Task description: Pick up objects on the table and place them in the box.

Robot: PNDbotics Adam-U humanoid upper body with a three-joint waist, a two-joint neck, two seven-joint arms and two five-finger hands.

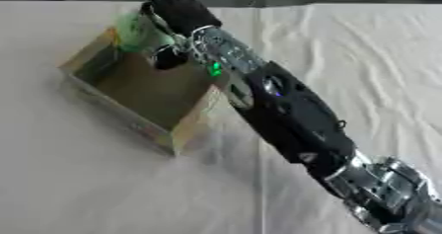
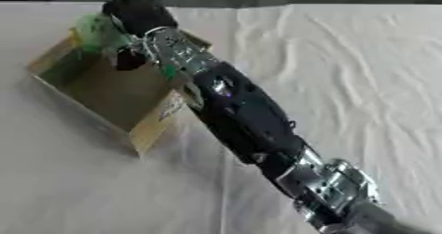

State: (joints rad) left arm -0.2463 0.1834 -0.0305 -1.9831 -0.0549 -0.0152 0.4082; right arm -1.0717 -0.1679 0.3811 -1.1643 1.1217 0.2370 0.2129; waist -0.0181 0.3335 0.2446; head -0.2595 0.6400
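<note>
One box (image 1: 147, 97) in view: open-top cardboard, sitting askew on the white cloth (image 1: 345, 45) that covers the table, left of centre in both eye views. One robot arm in view, the right one, entering from the lower right corner and running diagonally up-left across the cloth to the box. The black forearm crosses over the box's right wall; the silver wrist section with a small green light sits just above that wall's upper end. Right hand (image 1: 177, 11) is over the far corner of the box, black, back of hand toward the camera. One green object (image 1: 131, 30) visible, translucent-looking, pale green, right at the hand's left side and over the far-left corner of the box; shape not resolvable beyond colour. It touches or overlaps the hand in both views, and fingers look curled down toward it, but the contact itself is hidden behind the hand, so can't tell whether the hand is holding it or has let go. Also can't tell whether the green object rests on the box floor or is above it. Box interior otherwise shows brown floor and a dark green-tinted far wall. Count of loose items on the cloth outside the box: zero visible. Left hand: not in either view.
</note>
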